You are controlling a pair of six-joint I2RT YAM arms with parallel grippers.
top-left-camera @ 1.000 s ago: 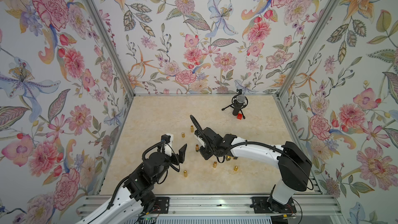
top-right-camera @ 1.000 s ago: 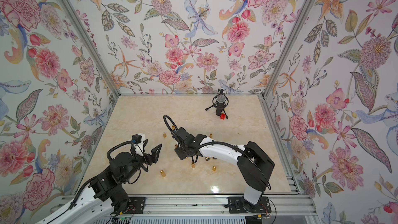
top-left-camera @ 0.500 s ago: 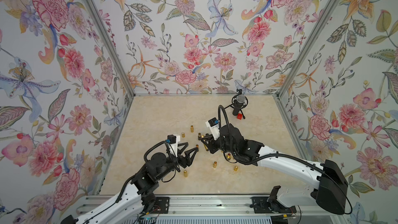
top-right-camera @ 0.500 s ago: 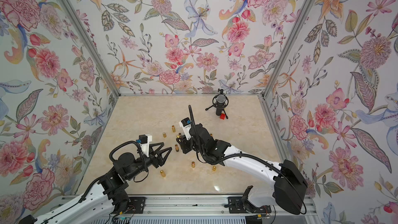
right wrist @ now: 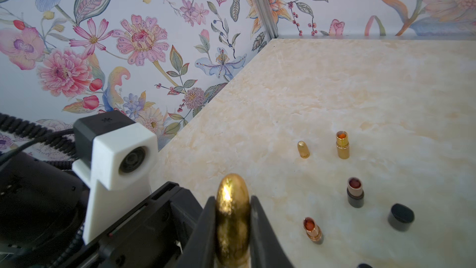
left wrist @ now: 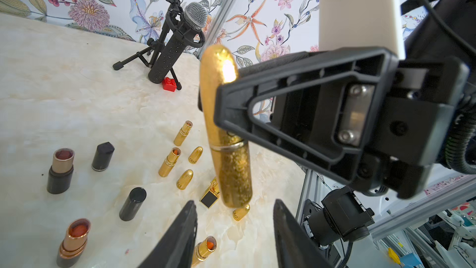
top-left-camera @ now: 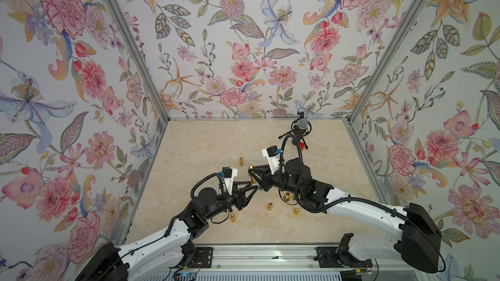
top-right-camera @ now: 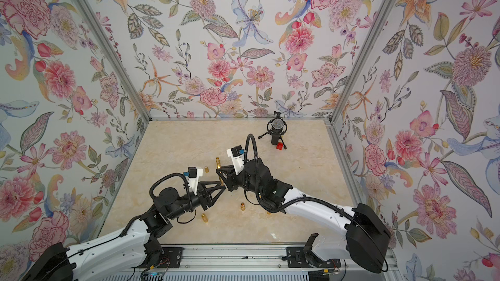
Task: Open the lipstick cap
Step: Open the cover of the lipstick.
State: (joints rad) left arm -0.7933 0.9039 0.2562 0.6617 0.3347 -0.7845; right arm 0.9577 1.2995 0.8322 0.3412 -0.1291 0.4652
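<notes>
Inside the floral-papered booth, the cream marble tabletop (top-left-camera: 205,141) lies bare in its back left corner, and an aluminium rail (top-left-camera: 270,255) bounds its front edge. Both arms meet over the centre. The microphone (left wrist: 180,39) on its tripod stands near the back right corner, with a red brick (left wrist: 169,84) at its foot.

The right pincer (right wrist: 233,215) is pressed together on the gold lipstick (left wrist: 231,171). It holds the lipstick off the tabletop, closed, with a thin band where the halves join. One black finger hides part of the upper half, and the right wrist view cuts off the lower end.

The left pincer (left wrist: 233,217) stands spread around the lipstick's lower end. Its fingers (left wrist: 180,233) are apart from the lipstick and run out of frame.

Opened lipsticks (left wrist: 170,162), black caps (left wrist: 103,155) and gold bullet caps (left wrist: 195,154) are scattered below. A square gold-and-black tube (left wrist: 210,197) is half hidden behind the held lipstick. The caps' printed word is too small to read.
</notes>
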